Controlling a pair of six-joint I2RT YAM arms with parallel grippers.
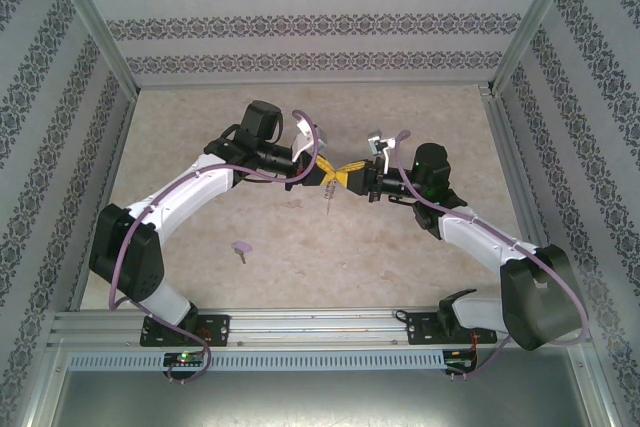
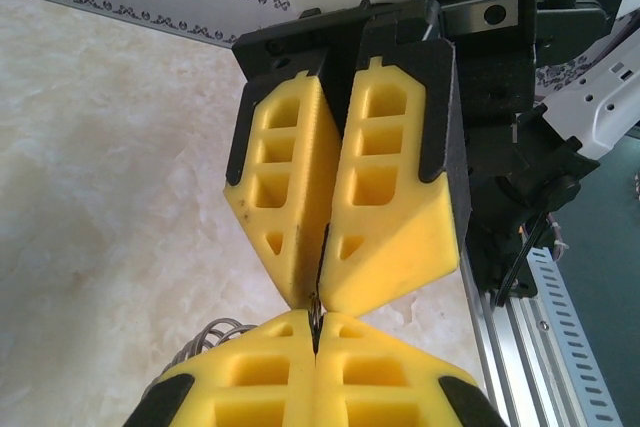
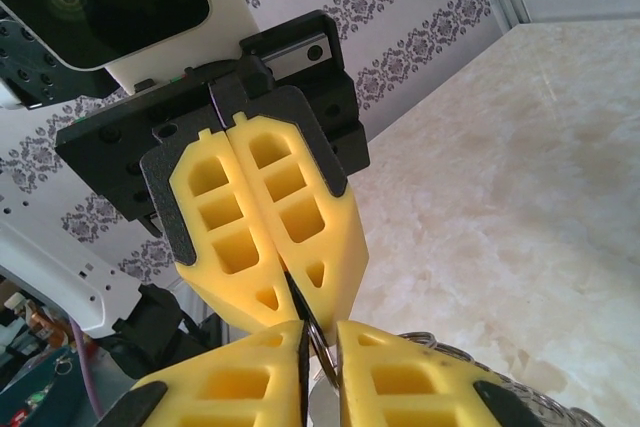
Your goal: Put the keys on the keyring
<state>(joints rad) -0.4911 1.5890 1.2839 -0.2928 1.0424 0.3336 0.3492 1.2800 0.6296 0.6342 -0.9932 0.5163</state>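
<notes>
Now your left gripper (image 1: 323,168) clamps the keyring (image 1: 330,188); right gripper (image 1: 352,173) hold is unclear; the key (image 1: 241,247) lies nearer the left one.

A robotics lab test cell; aluminium frame rails (image 1: 300,325), patterned wallpaper walls (image 1: 300,22) and marble-look tabletop (image 1: 300,257) enclose it.

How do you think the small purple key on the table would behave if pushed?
The key looks tiny and flat, so probably light and rigid. On the smooth table it would likely slide, not roll.
</notes>
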